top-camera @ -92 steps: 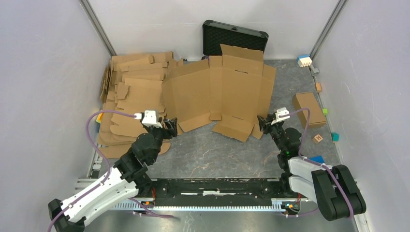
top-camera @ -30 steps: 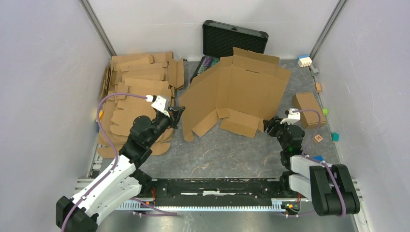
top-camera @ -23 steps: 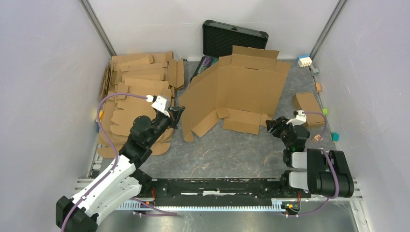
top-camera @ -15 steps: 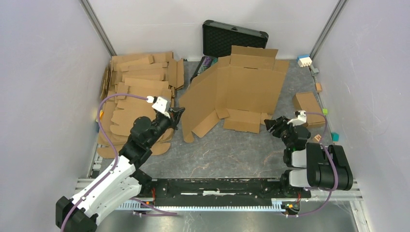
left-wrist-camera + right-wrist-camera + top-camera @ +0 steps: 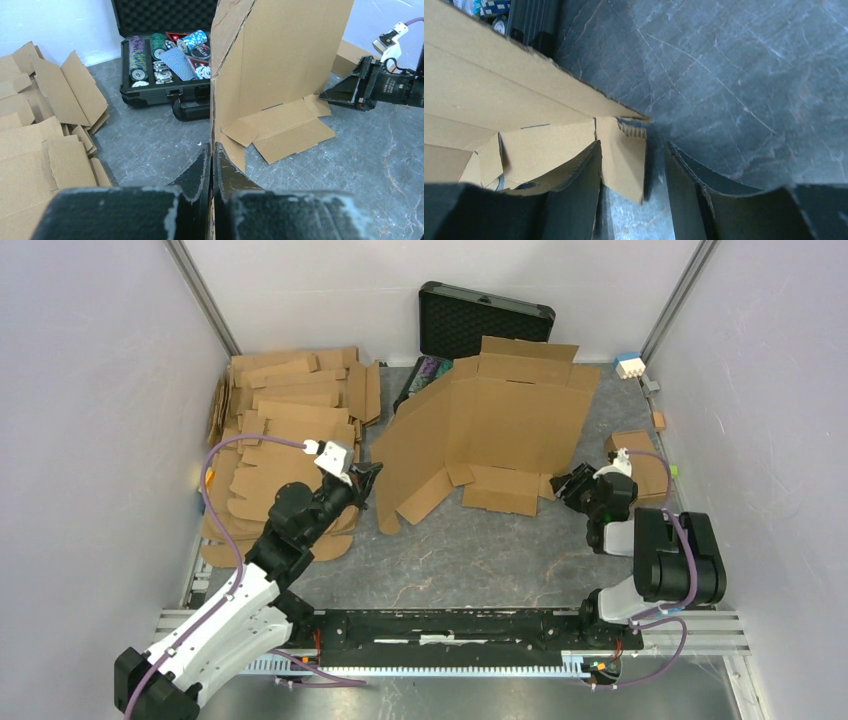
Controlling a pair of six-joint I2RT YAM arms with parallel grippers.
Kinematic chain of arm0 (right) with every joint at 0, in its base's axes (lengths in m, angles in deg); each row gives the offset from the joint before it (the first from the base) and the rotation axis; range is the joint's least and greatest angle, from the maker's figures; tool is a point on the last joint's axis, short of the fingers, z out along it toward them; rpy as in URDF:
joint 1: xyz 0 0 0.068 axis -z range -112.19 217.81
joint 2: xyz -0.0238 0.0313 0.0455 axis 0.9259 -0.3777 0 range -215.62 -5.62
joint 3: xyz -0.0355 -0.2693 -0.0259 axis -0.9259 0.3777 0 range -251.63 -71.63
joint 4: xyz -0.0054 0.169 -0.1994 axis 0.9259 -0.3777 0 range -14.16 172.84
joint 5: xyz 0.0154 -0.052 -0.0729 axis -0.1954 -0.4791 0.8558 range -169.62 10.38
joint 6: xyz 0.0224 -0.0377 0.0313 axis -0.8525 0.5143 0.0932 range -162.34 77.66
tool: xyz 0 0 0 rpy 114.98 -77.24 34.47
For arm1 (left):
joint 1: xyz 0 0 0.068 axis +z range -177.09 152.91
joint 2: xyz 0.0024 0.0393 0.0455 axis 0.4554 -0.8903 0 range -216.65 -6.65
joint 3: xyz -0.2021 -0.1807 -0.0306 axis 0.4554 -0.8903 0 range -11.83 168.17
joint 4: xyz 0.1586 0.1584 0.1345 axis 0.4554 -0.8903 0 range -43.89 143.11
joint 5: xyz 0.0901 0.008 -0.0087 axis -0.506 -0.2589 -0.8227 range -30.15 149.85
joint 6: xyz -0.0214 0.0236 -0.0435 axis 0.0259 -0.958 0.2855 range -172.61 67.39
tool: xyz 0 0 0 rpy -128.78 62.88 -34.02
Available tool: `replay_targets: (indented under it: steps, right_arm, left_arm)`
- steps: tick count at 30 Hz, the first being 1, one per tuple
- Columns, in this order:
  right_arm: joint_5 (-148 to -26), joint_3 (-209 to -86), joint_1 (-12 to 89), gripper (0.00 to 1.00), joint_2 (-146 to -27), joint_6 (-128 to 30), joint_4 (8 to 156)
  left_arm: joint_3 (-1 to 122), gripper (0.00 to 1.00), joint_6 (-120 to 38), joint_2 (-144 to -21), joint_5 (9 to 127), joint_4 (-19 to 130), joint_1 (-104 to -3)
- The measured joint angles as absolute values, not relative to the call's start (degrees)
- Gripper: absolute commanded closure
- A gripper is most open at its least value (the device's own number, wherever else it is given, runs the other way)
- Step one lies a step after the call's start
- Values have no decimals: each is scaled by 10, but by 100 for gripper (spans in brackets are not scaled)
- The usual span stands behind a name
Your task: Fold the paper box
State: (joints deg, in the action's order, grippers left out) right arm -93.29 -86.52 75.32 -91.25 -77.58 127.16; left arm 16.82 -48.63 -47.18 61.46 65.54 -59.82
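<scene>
Centre frame, the box (image 5: 500, 425) is pinched edgewise by the left gripper (image 5: 368, 476); its flap (image 5: 621, 160), straddled by the spread right gripper (image 5: 563, 486), may be missed or crushed if closed off-centre.

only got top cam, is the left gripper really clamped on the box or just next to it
Observer: Clamped. The left wrist view shows the left gripper shut on the box at its upright near edge.
Operator: and the right one
Observer: The right gripper is open; a small flap lies between the jaws, not pinched.
Operator: whats behind the box
Observer: The case lies open, with poker chips and cards inside.
</scene>
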Motion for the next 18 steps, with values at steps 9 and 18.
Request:
replay_targets:
  steps: [9,18]
  right_arm:
    - [-980,-910,749,68,-965,-808,1266]
    - [-1037,-895,763,94,-956,-875,1256]
  left_arm:
    - [168,98,-490,-467,614,655,-601]
    - [168,98,-491,-467,612,655,-603]
